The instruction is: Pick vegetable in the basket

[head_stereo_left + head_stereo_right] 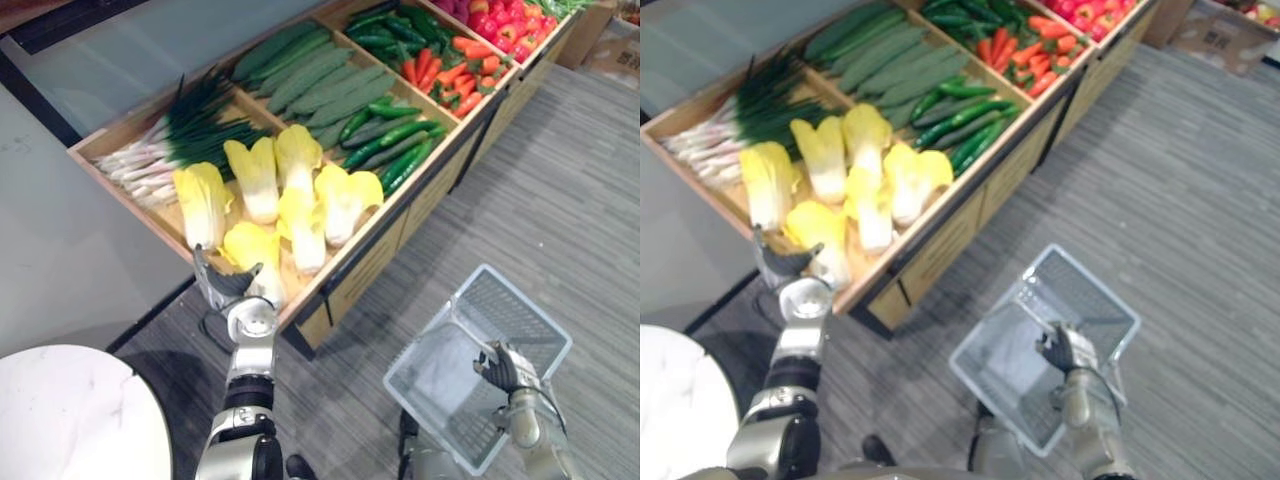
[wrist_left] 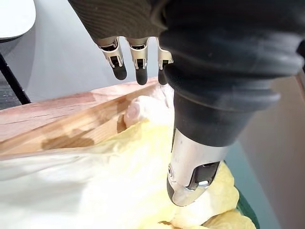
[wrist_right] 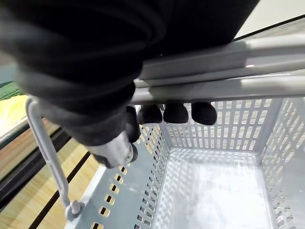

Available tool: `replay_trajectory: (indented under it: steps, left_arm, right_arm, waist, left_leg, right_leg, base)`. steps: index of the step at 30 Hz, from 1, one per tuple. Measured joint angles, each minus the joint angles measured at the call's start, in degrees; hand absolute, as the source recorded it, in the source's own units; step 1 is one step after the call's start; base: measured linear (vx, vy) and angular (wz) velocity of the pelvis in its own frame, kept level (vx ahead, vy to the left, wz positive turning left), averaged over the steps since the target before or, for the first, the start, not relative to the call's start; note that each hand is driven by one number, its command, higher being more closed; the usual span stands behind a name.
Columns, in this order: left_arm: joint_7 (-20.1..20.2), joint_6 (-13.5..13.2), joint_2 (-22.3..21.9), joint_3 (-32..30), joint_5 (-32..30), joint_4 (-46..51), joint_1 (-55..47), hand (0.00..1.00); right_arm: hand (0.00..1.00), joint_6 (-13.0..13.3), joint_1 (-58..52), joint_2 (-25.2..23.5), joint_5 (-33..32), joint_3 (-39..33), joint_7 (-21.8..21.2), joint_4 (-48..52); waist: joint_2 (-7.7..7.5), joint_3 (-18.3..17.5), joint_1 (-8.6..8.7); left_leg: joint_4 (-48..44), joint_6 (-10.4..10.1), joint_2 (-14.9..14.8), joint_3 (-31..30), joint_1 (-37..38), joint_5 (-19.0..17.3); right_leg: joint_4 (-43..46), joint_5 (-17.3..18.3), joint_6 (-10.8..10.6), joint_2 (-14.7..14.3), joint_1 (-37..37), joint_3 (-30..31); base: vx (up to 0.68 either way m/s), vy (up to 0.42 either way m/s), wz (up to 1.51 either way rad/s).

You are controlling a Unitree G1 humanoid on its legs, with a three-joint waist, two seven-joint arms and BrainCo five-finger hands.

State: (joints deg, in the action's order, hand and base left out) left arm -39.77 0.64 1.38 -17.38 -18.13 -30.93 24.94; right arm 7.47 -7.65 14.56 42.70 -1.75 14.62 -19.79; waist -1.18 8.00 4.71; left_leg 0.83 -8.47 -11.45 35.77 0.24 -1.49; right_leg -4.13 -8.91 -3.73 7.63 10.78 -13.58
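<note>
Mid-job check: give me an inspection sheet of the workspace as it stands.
Surface: wooden display stand, compartments full of produce.
Job's things: yellow cabbage at the front corner, in the stand; grey basket empty.
Clutter: scallions in the cabbage's compartment; cucumbers, carrots in other compartments.
Hands: left hand open over the cabbage; right hand shut on the basket's handle.
Cables: black ones at both wrists.
Surroundings: striped floor, round white table, cardboard box.

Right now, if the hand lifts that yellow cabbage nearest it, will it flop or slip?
Probably floppy up top: the yellow cabbage has loose, crinkled leaves. Its thick white stem looks firmer, likely the safer hold. May roll if pushed.
</note>
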Motion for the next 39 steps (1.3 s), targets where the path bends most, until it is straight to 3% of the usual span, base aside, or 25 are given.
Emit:
replay_trajectory:
  steps: [23, 39]
  left_arm:
    - [-2.5, -0.9, 0.8, -0.8, 2.2, -7.3, 2.8, 0.0]
    - [-2.8, 1.3, -0.1, -0.5, 1.2, -0.7, 2.7, 0.0]
  right_arm:
    - [1.0, 0.7, -0.9, 0.0, 0.0, 1.1, 1.3, 3.7]
    - [1.0, 0.7, -1.5, 0.0, 0.1, 2.0, 1.6, 3.7]
  waist:
    - [-0.27, 1.5, -0.07]
    - [-0.45, 1.6, -0.07]
  left_leg:
    - [0.1, -0.1, 0.0, 1.1, -0.3, -0.1]
    - [0.1, 0.0, 0.3, -0.9, 0.0, 0.0]
  right_leg:
    - [-0.2, -0.5, -0.4, -0.2, 1.1, 1.4]
    - [-0.2, -1.1, -1.3, 0.6, -0.2, 1.0]
  base:
    - [-0.02, -0.007, -0.02]
    - [-0.02, 0.0, 0.05]
